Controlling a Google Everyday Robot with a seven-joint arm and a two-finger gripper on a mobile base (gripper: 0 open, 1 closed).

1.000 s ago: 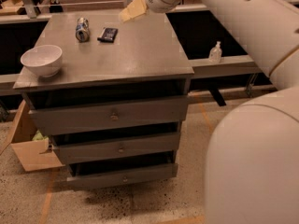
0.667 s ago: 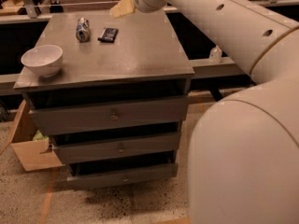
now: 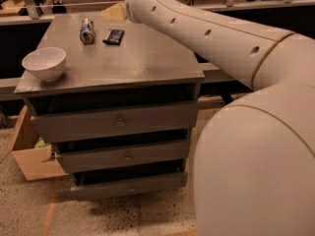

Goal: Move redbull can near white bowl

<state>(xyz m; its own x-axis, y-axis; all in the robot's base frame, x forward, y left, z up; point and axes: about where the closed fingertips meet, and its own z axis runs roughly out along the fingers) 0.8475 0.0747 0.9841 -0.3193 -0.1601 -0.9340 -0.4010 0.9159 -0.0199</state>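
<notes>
The redbull can lies on its side at the back left of the grey cabinet top. The white bowl stands upright at the top's front left corner, well apart from the can. My gripper is over the back edge of the top, just right of and behind the can, and is partly hidden by my own arm. It holds nothing that I can see.
A flat dark packet lies just right of the can. The cabinet has three drawers below. A cardboard box sits on the floor at the left. My large white arm fills the right side.
My arm has swung to the left, and the gripper has moved left along the back edge, closer to the can. The can, packet and bowl have not moved.
</notes>
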